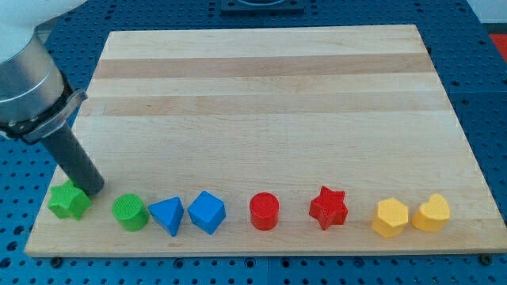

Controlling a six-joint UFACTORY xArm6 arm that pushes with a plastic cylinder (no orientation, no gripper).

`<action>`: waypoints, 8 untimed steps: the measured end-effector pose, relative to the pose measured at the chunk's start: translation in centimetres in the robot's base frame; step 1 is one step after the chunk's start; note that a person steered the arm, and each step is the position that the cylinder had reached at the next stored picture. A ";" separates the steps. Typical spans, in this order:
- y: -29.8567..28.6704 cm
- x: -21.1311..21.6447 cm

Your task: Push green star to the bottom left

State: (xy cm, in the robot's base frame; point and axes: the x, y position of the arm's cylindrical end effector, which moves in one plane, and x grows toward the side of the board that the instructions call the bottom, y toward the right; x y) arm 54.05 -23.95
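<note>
The green star (69, 201) lies near the board's bottom left corner, at the left end of a row of blocks. My tip (92, 191) sits right at the star's upper right edge, touching or nearly touching it. The dark rod slants up and left from there to the arm's grey body (24, 83) at the view's left. A green cylinder (130, 211) stands just right of the star, a small gap apart.
The row goes on to the right along the bottom edge: a blue triangular block (168, 215), a blue cube (207, 211), a red cylinder (264, 211), a red star (329, 207), a yellow hexagon (390, 217), a yellow heart-like block (432, 212). The wooden board (261, 79) lies on a blue perforated table.
</note>
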 end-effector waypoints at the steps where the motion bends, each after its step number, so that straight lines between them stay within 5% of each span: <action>1: 0.0 -0.8; 8: -5.4 0.7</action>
State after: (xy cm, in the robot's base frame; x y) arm 54.78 -29.38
